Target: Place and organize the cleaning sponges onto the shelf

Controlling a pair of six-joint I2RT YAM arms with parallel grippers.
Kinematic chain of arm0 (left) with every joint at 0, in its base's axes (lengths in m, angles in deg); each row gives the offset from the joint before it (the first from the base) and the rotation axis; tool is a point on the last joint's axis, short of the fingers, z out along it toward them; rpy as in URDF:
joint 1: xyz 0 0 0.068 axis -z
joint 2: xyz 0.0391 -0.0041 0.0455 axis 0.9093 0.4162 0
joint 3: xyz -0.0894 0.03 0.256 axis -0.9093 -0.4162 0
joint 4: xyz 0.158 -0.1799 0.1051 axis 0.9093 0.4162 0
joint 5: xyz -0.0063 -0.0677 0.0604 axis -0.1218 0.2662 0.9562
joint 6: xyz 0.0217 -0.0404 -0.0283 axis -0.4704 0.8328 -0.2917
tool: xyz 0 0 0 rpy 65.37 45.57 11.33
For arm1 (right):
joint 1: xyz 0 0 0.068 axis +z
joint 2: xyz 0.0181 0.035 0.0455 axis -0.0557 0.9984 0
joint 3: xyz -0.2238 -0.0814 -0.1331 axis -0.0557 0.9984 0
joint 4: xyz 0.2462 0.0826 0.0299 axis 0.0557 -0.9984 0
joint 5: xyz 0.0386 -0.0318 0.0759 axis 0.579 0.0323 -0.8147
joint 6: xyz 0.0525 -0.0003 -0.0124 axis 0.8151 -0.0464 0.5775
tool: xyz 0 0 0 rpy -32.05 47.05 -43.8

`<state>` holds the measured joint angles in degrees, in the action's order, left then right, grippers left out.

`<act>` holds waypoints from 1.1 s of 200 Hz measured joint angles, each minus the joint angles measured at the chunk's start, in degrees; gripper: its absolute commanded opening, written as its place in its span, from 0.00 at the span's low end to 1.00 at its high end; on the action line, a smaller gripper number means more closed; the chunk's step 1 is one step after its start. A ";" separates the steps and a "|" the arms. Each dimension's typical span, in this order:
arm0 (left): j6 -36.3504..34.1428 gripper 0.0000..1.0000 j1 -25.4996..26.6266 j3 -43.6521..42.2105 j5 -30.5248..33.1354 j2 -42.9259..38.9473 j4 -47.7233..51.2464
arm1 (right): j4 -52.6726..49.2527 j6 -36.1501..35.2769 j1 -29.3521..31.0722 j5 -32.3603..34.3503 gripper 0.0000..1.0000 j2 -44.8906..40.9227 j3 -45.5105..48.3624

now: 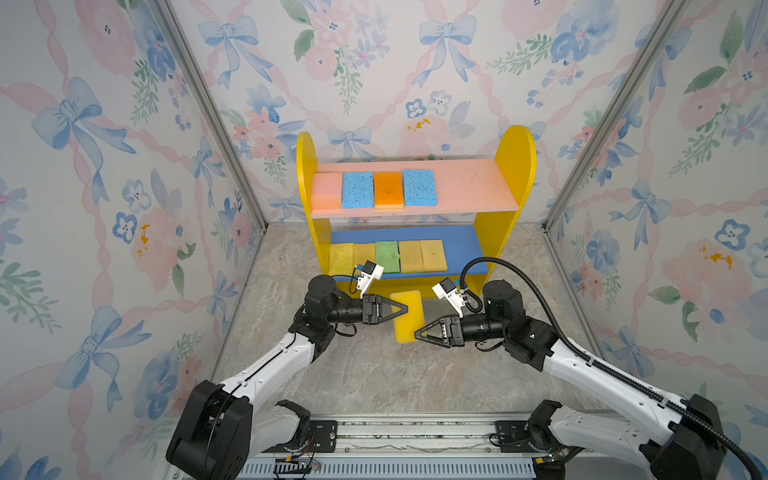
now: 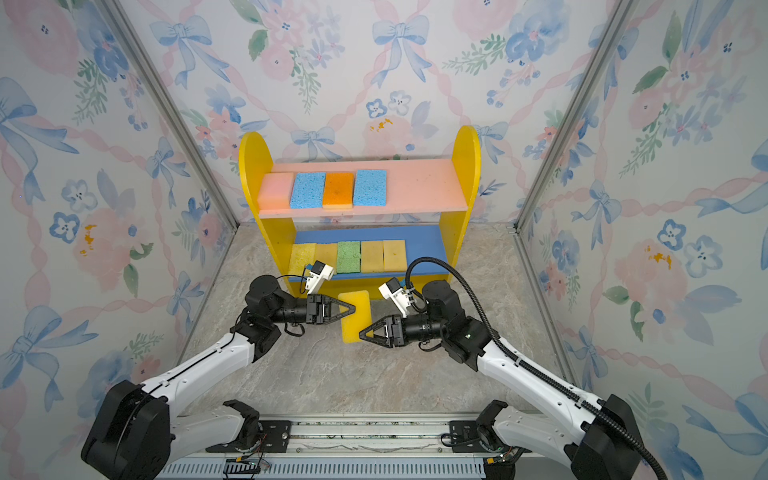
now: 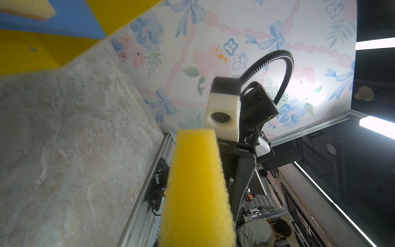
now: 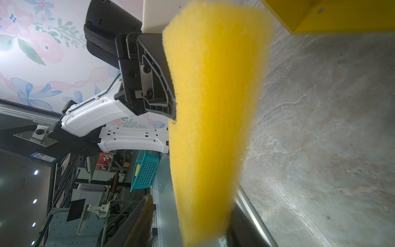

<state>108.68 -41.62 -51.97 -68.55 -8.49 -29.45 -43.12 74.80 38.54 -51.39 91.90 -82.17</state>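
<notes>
Jaws of the left gripper (image 1: pixel 405 309) are clamped on the yellow sponge (image 1: pixel 413 322), which is held just in front of the shelf (image 1: pixel 515 166), above the surface (image 1: pixel 374 374). Jaws of the right gripper (image 1: pixel 417 333) are set part-open astride its near corner. Nine other sponges (image 1: pixel 388 189) are lined along the shelf boards.

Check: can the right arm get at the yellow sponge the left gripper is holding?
Probably yes. The right gripper has open jaws around one corner of the yellow sponge, with nothing in between; the left gripper grips the opposite edge, out of its way.
</notes>
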 measured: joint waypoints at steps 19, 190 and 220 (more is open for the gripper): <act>0.00 0.21 -0.22 0.00 -0.02 -0.17 -0.02 | 0.02 0.57 0.00 0.46 0.41 0.00 0.02; -0.04 0.96 -13.49 -2.08 2.40 -13.88 1.01 | -37.92 -14.69 -3.02 28.48 0.23 -5.53 -23.56; -3.61 0.98 -18.18 -4.28 4.39 -18.36 4.37 | -45.72 -17.64 -5.03 35.36 0.23 -5.77 -33.64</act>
<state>105.08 -59.80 -56.25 -64.16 -26.84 -25.08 -88.85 57.16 33.52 -16.03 86.13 -115.81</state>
